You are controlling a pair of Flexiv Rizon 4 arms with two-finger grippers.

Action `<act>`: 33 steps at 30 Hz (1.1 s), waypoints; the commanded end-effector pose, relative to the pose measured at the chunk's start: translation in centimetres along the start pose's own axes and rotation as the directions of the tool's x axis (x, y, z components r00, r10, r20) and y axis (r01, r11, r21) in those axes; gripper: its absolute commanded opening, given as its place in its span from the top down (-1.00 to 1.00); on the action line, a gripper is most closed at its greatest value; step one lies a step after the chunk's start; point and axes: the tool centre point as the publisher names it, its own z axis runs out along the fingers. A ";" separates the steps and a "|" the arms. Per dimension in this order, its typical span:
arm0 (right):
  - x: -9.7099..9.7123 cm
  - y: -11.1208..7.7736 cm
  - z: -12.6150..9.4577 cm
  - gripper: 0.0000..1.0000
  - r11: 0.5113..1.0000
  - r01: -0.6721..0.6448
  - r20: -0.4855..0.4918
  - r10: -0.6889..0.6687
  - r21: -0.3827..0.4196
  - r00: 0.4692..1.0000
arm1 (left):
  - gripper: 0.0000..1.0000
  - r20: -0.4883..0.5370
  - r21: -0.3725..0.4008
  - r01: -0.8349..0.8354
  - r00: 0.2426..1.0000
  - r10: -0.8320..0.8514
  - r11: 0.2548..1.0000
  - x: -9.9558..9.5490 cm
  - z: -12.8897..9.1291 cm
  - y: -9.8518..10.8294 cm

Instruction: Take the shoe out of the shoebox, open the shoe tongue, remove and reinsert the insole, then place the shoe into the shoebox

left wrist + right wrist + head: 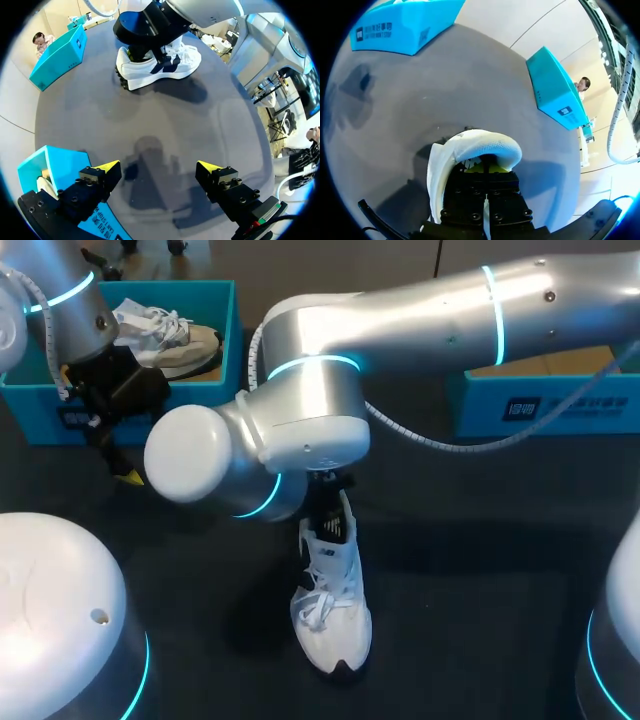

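Note:
A white shoe (pixel 333 615) with dark side marks lies on the dark table near the middle, toe toward the front edge. My right gripper (pixel 333 502) points down into its heel opening. In the right wrist view the gripper (pixel 487 169) is shut, its yellow tips inside the shoe behind the white heel collar (pixel 475 145); what the tips touch is hidden. My left gripper (pixel 159 167) hangs open and empty over bare table beside the blue shoebox (pixel 50 167), with the shoe (pixel 160 62) farther ahead. The shoebox (pixel 215 335) at the back left holds a second pale shoe (pixel 165 335).
A second blue box (pixel 540 400) stands at the back right. My right arm (pixel 420 310) stretches across the back of the table and covers the shoe's heel from above. The right wrist view shows two blue boxes (pixel 405 25) (pixel 555 90) beyond the shoe.

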 end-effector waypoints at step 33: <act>2.4 -5.8 1.7 1.00 0.974 -0.092 -0.288 0.152 0.209 0.946 | -1.00 0.000 -0.004 0.000 1.000 0.000 1.000 0.1 -0.1 0.0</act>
